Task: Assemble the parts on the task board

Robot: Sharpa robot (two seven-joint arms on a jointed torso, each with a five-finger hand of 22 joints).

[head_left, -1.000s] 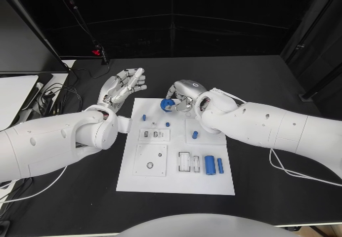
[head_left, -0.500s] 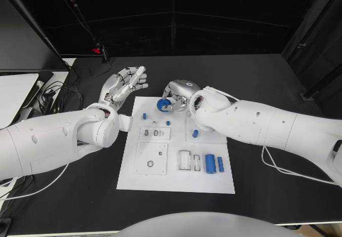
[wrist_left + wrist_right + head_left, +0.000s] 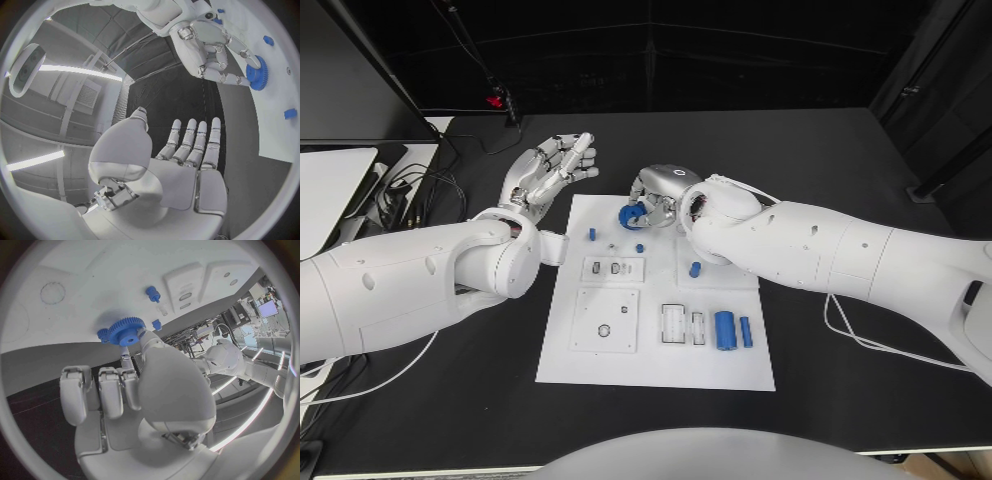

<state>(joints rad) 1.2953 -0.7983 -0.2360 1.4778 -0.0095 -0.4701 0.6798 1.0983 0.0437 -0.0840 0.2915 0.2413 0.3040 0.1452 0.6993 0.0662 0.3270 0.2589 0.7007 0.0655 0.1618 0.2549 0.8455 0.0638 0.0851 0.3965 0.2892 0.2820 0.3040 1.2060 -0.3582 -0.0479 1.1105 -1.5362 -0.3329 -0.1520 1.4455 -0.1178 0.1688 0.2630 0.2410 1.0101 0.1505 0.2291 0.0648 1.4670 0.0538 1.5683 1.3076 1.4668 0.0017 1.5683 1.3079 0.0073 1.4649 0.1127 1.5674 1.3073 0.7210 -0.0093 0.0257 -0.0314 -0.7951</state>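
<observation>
The white task board [image 3: 661,360] lies in the middle of the black table. At the board's far edge my right hand [image 3: 665,192] holds a blue gear [image 3: 635,213] in its fingertips, low over the board. The right wrist view shows the gear [image 3: 127,332] beside a smaller blue toothed piece [image 3: 103,333]. My left hand [image 3: 554,168] hovers open over the table, just off the board's far left corner, palm flat and fingers straight [image 3: 187,165]. The left wrist view shows the right hand [image 3: 212,47] on the gear [image 3: 255,70].
Small blue pegs [image 3: 590,236] [image 3: 640,249] [image 3: 695,269] stand on the board. A blue cylinder [image 3: 726,331] and a thinner blue pin [image 3: 746,333] lie near its right edge. Cables and a monitor [image 3: 336,190] sit at the table's far left.
My right hand has drifted a little to the left with the gear. The left hand has stayed open and almost in place.
</observation>
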